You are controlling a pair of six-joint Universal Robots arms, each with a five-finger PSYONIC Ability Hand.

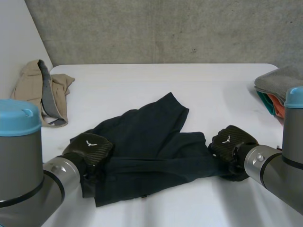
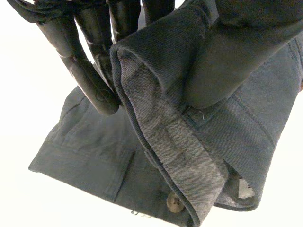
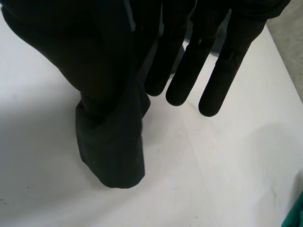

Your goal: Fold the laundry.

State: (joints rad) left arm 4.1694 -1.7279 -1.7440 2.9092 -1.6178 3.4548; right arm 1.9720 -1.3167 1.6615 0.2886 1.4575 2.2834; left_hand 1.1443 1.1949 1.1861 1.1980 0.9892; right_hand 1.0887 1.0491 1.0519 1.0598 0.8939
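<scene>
One pair of dark shorts (image 1: 151, 142) lies crumpled on the white bench (image 1: 142, 80), near the middle of its near edge. The waistband is at the near left, one leg reaches toward the far right and the other runs right. Part of the waistband is hidden under the left hand (image 1: 90, 146), and the tip of the right-running leg is hidden under the right hand (image 1: 232, 142). In the left wrist view the thumb lies on a turned-over fold of waistband with one button (image 2: 175, 203). The straight fingers (image 2: 90, 75) lie close together against that fold and pinch it to the thumb. In the right wrist view the leg's end rises off the bench in a bunch. Three straight fingers (image 3: 184, 71) hang side by side just beside it, and the thumb shows in front of the cloth, so the leg looks pinched between them. At the far left edge lies one beige garment (image 1: 38, 90) in a heap, with a grey lining showing. At the far right, cut off by the edge of the head view, sits one stack of three folded cloths. The grey cloth (image 1: 281, 78) is on top, with a teal cloth (image 1: 266, 101) and an orange cloth (image 1: 277, 106) below it.
</scene>
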